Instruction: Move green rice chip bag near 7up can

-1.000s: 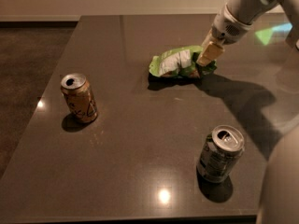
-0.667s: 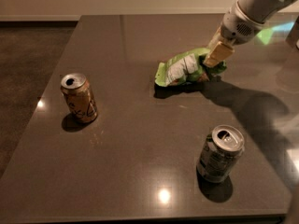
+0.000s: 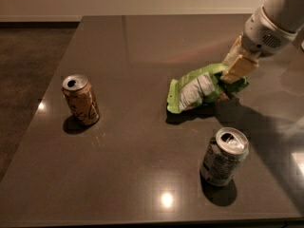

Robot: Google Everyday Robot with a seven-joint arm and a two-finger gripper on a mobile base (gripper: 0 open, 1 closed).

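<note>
- Right now my end effector [image 3: 233, 76] is over the right half of the bench [image 3: 142, 175], at the right end of the green rice chip bag [image 3: 197, 90].
- Its tan fingers [image 3: 241, 63] slant down and to the left, pinched onto that right end of the bag. Green foil shows on either side of the fingertips.
- From my grip, the bag stretches away to the left with its white label panel facing up and its crinkled left edge furthest from the end effector.
- A dark shadow lies along the bag's near side. The gripped end looks higher than the free end, but I cannot tell whether the free end touches the bench.
- My white arm [image 3: 275, 18] comes in from the upper right corner, so the bag is below and to the left of it.
- The 7up can [image 3: 223, 156] stands upright nearer the camera than the bag. It is close to the bag's gripped end but clearly apart from it, and it touches neither the bag nor my end effector.
- An orange-gold can [image 3: 80, 99] stands upright on the left side of the bench, well apart from the bag, the 7up can and the end effector.
</note>
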